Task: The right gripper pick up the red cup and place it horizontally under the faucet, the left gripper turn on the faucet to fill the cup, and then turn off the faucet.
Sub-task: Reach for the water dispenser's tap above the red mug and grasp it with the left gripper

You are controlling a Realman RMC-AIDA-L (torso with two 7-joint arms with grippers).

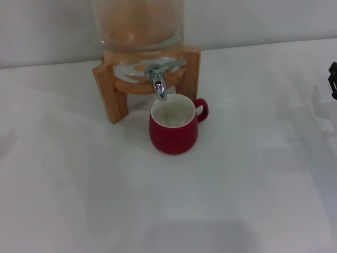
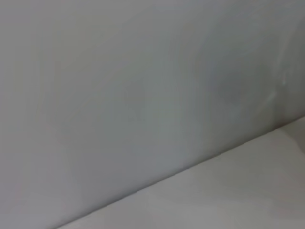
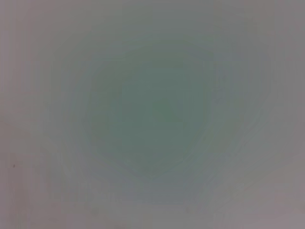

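Red cup upright under faucet, right claw at edge

White table — red cup, wooden stand

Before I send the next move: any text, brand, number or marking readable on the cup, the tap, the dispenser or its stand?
No readable text in any view.
Red cup: plain glaze, no print.
Faucet: bare chrome, no marking visible.
Glass dispenser and wooden stand: no label visible.
Right claw, at the head view's right edge: nothing legible.
Both wrist views show only blank surfaces.
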